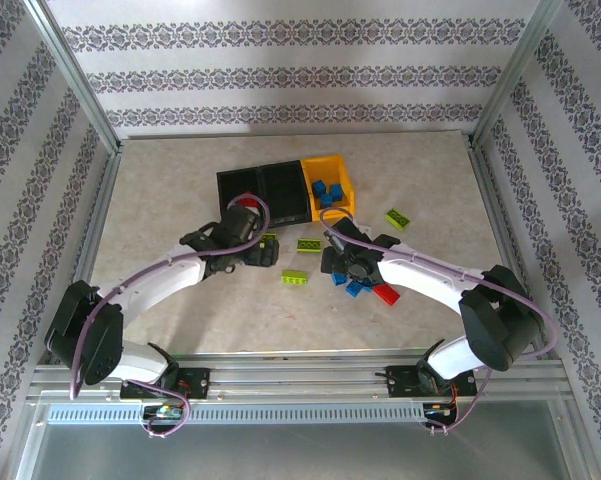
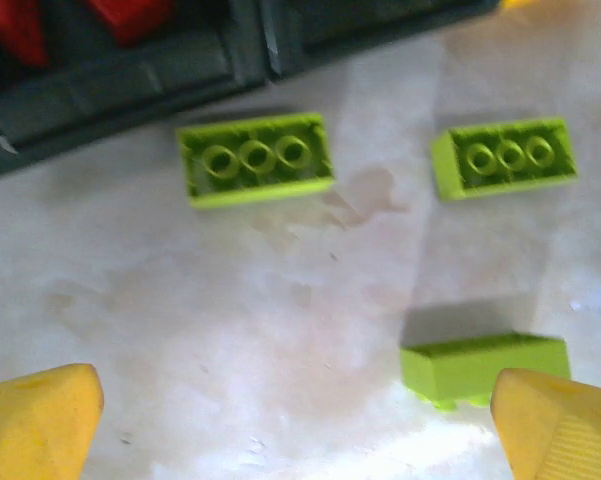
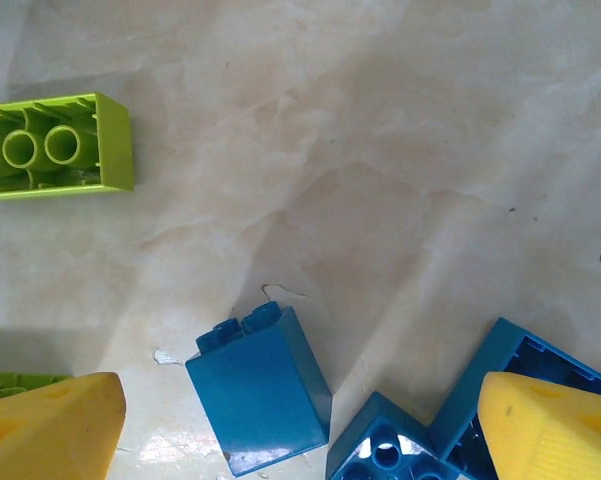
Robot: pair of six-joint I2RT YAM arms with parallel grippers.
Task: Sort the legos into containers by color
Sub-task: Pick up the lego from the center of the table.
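Observation:
The containers stand in a row at the back: two black bins and a yellow one with blue legos inside. Red legos lie in a black bin. My left gripper is open over bare table, with lime legos ahead and a third beside its right finger. My right gripper is open above a blue lego lying on its side, untouched. Two more blue legos lie by its right finger.
A red lego lies right of the blue cluster, and a lime one sits apart near the yellow bin. Another lime brick lies ahead-left of the right gripper. Metal frame posts border the table.

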